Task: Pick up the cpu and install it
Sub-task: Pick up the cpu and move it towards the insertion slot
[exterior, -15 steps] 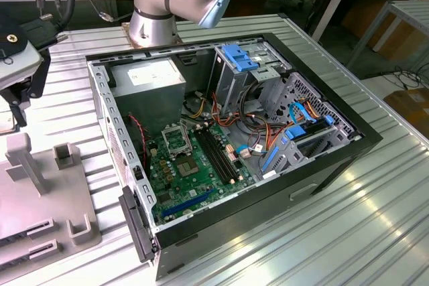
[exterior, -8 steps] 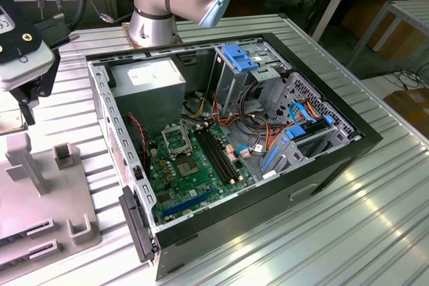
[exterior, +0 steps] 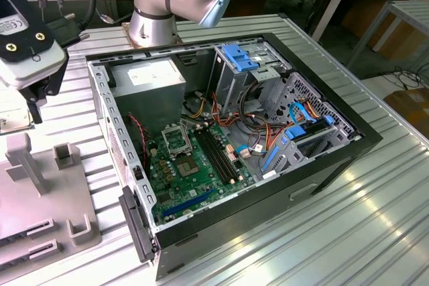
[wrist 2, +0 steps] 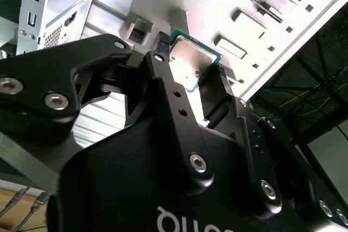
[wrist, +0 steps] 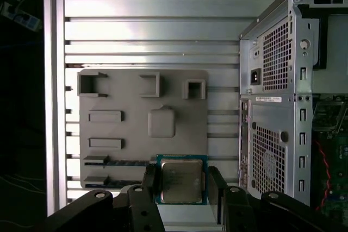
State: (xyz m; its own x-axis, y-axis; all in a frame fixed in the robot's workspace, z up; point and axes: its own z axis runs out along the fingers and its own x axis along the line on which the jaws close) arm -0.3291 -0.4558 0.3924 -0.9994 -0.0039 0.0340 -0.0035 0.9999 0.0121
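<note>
Exterior view: the gripper (exterior: pixel 20 115) hangs at the exterior view's left, above a grey tray (exterior: pixel 40 192) on the slatted table (exterior: pixel 348 232). The cpu (exterior: pixel 10 123) shows as a silver plate at its tips, clear of the tray. The open case (exterior: pixel 335 159) stands at the centre with its socket (exterior: pixel 175 140) on the green board, well apart from the gripper.

Second wrist view: the gripper (wrist 2: pixel 191 61) has its two black fingers (wrist 2: pixel 163 80) pressed against opposite edges of the cpu (wrist 2: pixel 193 58), whose metal top and green rim face the camera. The tray (wrist 2: pixel 239 31) lies beyond it.

First wrist view: the gripper (wrist: pixel 182 180) is clamped on the cpu (wrist: pixel 180 180), one finger on either side. The chip overlaps the tray's (wrist: pixel 119 96) near edge, and the case (wrist: pixel 277 107) stands just beside the tray.
</note>
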